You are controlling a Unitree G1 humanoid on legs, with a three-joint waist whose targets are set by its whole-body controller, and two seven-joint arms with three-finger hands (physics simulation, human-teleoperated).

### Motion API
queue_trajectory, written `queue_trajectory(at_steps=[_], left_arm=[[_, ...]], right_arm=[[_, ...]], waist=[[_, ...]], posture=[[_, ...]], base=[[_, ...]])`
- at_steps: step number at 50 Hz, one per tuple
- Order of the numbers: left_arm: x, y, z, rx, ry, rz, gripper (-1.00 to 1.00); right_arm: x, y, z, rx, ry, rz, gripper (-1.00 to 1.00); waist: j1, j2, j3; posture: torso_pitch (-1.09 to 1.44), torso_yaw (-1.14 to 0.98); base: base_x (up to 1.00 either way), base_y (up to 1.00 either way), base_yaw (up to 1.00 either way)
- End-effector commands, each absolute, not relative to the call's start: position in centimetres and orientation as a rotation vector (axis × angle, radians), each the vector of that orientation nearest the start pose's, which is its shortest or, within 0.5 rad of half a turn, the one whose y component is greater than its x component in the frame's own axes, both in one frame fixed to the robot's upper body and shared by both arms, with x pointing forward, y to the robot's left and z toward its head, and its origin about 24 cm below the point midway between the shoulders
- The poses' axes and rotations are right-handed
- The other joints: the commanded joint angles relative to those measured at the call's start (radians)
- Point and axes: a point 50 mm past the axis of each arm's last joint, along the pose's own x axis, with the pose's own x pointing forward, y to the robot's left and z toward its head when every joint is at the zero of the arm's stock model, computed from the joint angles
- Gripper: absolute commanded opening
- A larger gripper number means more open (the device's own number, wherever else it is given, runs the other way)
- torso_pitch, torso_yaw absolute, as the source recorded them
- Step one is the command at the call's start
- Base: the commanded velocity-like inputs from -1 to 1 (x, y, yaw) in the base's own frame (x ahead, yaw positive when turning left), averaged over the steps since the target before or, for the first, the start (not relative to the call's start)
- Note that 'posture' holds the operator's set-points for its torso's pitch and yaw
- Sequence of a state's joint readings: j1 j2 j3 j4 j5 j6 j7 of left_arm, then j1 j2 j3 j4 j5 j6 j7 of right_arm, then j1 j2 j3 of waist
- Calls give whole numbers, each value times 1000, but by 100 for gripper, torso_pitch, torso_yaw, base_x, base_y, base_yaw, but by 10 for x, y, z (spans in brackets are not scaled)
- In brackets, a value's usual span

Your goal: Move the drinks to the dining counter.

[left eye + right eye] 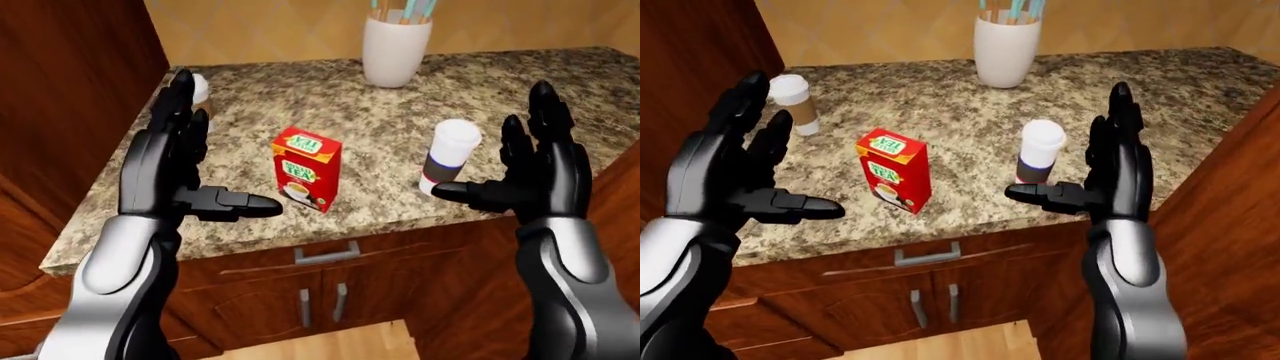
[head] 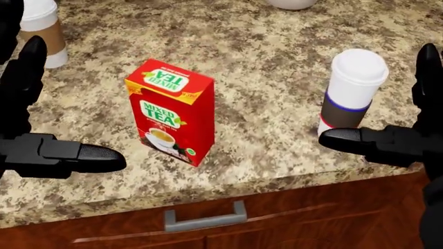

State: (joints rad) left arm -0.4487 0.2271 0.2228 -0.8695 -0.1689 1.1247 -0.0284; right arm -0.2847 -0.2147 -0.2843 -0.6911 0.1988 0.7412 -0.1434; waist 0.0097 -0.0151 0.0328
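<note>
Granite countertop (image 2: 263,119) fills most of your head view, with both hands raised over its near edge. At far left your left hand (image 1: 165,169) is spread wide, fingers upright and thumb jutting toward the middle, gripping nothing. Behind it, in the upper left of the right-eye view, a brown-sleeved coffee cup (image 1: 795,103) with a white lid stands near the wooden wall panel (image 1: 700,45).

Moving right, the red Mixed Tea box (image 2: 172,110) stands upright at centre, apart from both hands. It looks like light, stiff cardboard; take it across its flat narrow sides, low enough that it does not tip.

Further right, the white lidded cup (image 2: 348,91) with a dark sleeve stands near the counter's edge, just beside your right thumb without clear contact. Judge it as a light paper cup that crushes easily and may hold liquid, so close round the sleeve at mid-height and keep it vertical. Your right hand (image 1: 1110,176) is likewise spread, fingers straight and apart, empty.

At the top of the eye views a white utensil holder (image 1: 396,49) sits well apart from everything. Below the counter, a drawer handle (image 2: 205,218) shows on the wooden cabinet (image 1: 330,292).
</note>
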Motion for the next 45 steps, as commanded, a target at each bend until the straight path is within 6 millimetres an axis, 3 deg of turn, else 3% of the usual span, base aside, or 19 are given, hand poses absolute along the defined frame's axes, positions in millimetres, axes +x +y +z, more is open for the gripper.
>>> queue_trajectory(at_steps=[1,12,26,31,33,38,42,43,44,45], left_arm=[[235,173,249,106,-293,-21,100],[234,175,249,102,-295,-15,100],[235,175,248,102,-295,-18,100],[235,175,248,100,-296,-22,100],[235,175,248,99,-297,-22,100],[236,177,245,98,-295,-19,100],[235,175,248,103,-295,-22,100],[235,175,248,104,-295,-21,100],[234,175,249,105,-296,-23,100],[234,175,248,105,-295,-23,100]], right_arm=[[243,-207,218,-39,-342,-222,100],[252,-198,200,-101,-275,-179,100],[279,-188,184,-105,-213,-159,100],[292,-185,181,-98,-198,-165,80],[296,-183,179,-100,-191,-161,60],[309,-177,180,-108,-177,-148,48],[322,-171,180,-116,-172,-141,17],[325,-171,179,-116,-168,-143,0],[327,-171,177,-118,-164,-145,-62],[327,-171,176,-118,-163,-146,-99]], waist=[[0,1,-23],[-6,10,-20],[-8,13,-17],[-8,14,-17],[-7,14,-18],[-7,16,-18],[-7,18,-21],[-7,18,-20],[-8,18,-21],[-8,18,-21]], posture=[[0,0],[0,0],[0,0],[0,0],[0,0],[0,0],[0,0],[0,0],[0,0],[0,0]], base=[[0,0,0],[0,0,0],[0,0,0],[0,0,0],[0,0,0],[0,0,0],[0,0,0],[0,0,0],[0,0,0],[0,0,0]])
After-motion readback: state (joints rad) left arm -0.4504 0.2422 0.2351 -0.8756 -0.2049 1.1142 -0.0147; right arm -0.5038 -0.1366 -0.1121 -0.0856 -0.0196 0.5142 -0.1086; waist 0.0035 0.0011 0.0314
